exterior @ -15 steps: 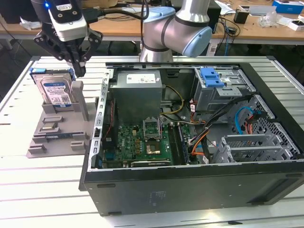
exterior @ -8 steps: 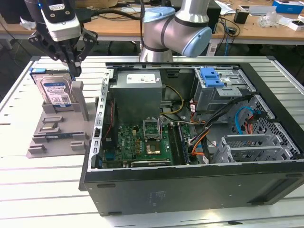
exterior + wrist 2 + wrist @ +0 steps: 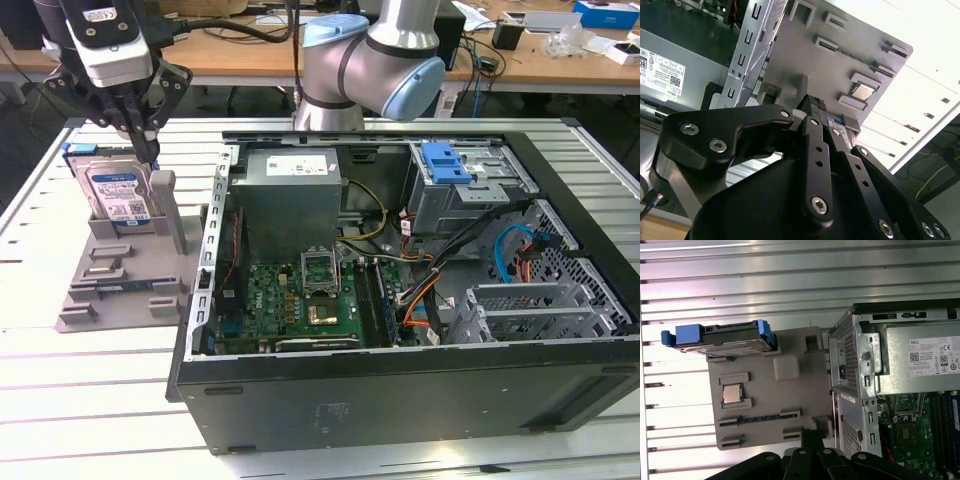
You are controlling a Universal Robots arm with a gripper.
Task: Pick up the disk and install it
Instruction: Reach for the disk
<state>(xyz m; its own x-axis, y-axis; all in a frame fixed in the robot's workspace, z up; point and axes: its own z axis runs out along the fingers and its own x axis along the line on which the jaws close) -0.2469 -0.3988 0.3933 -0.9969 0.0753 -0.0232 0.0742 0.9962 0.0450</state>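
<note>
Exterior view shows the tool (image 3: 148, 150) at the top edge of the disk (image 3: 115, 195).

In the exterior view, the arm (image 3: 372, 62) is seen bent at a grey, blue-capped joint. The hand (image 3: 149, 150) is held pointing downward at that view's left, with its black fingers (image 3: 815, 150) drawn together.

- The slatted metal table (image 3: 70, 400) spreads beneath the fingers (image 3: 146, 138).
- The grey plastic stand (image 3: 110, 288) lies directly below them.
- The open computer case (image 3: 400, 405) sits just beside them.
</note>
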